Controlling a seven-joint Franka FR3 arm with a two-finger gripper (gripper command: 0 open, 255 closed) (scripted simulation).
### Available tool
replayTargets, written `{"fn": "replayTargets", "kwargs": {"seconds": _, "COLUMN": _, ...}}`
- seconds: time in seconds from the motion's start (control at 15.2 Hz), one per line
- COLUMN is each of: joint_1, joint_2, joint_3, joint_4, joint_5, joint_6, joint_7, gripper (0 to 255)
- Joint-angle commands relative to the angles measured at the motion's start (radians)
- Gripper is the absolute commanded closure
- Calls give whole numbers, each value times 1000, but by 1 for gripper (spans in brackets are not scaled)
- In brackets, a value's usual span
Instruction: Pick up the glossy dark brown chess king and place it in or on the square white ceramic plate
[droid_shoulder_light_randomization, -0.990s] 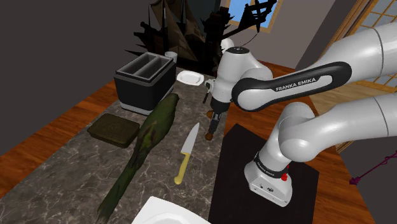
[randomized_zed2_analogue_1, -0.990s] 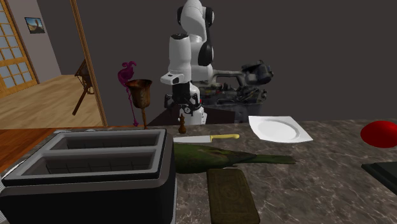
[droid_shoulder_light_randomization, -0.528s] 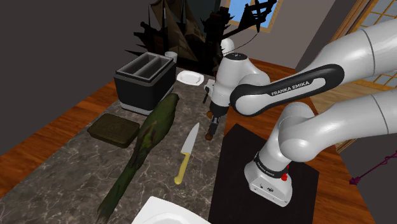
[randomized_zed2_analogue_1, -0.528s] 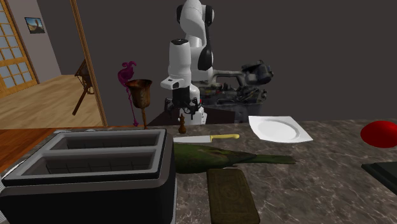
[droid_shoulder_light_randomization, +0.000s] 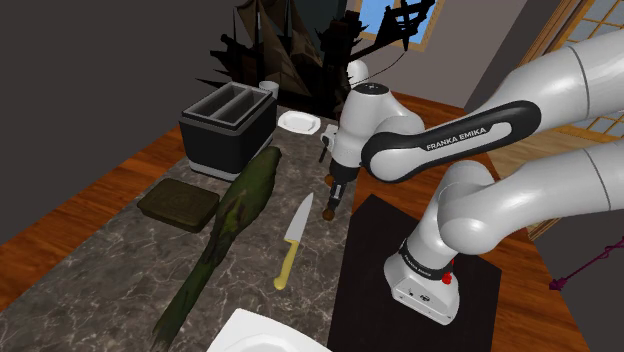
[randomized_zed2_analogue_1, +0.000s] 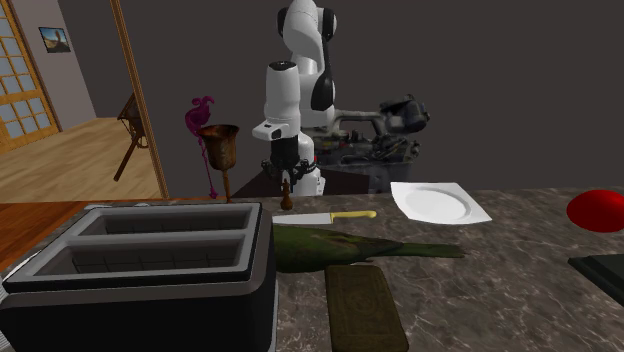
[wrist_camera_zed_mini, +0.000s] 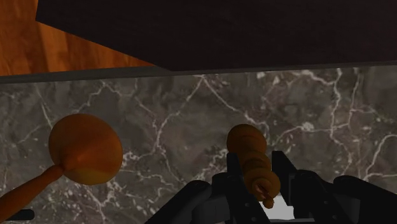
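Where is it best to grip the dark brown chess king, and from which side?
Grip the chess king by its narrow upper part, coming straight down from above. It stands upright and slender on the counter, and the knife lies near its base.

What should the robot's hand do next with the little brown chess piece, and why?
Probably lift straight up. The gripper looks closed on the chess king, which seems to be standing on the marble counter right beside the knife. Rising first should clear the knife before heading to the white plate.
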Motion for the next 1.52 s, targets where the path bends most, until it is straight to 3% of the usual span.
{"fn": "replayTargets", "kwargs": {"seconds": 0.0, "joint_1": 0, "joint_2": 0, "joint_3": 0, "joint_4": -1, "joint_5": -1, "joint_6": 0, "joint_7": 0, "gripper": 255}}
{"fn": "replayTargets", "kwargs": {"seconds": 0.26, "joint_1": 0, "joint_2": 1, "joint_3": 0, "joint_4": -1, "joint_5": 0, "joint_6": 0, "joint_7": 0, "gripper": 255}}
{"fn": "replayTargets", "kwargs": {"seconds": 1.45, "joint_1": -4, "joint_2": -156, "joint_3": -10, "joint_4": 175, "joint_5": -9, "joint_6": -332, "joint_7": -3, "gripper": 255}}
